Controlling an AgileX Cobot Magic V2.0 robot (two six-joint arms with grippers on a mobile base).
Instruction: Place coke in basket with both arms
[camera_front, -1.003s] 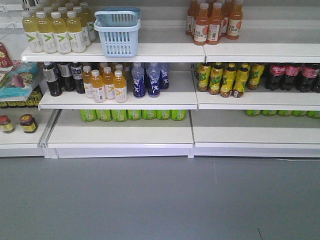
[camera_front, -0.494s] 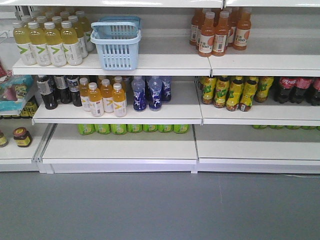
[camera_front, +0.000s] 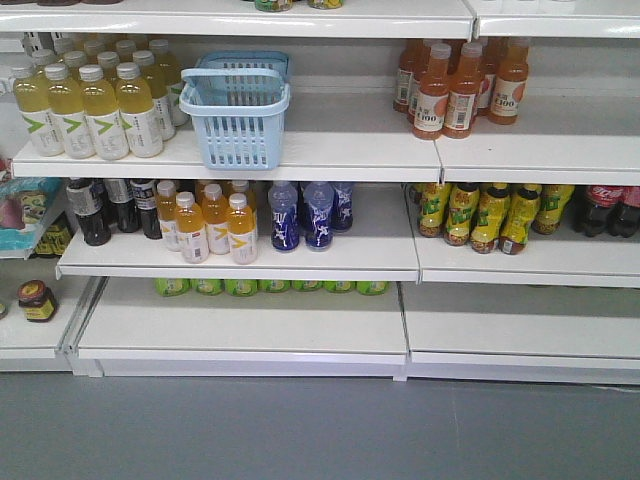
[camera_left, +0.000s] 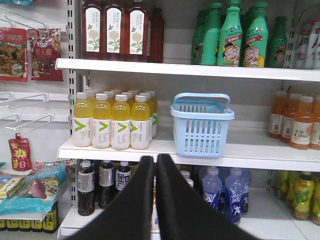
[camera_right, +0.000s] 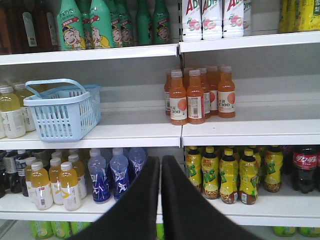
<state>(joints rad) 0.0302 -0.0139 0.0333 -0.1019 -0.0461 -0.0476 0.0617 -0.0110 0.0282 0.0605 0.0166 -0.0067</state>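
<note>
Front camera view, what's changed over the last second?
The whole shelving has slid lower in the frame and grown slightly, and an upper shelf now shows on top, so the camera moved, not the goods. The basket stays beside the yellow bottles. The left gripper and right gripper are shut, holding nothing.

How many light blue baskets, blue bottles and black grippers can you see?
Light blue basket: 1
Blue bottles: 3
Black grippers: 2, the left gripper and the right gripper
Total: 6
</note>
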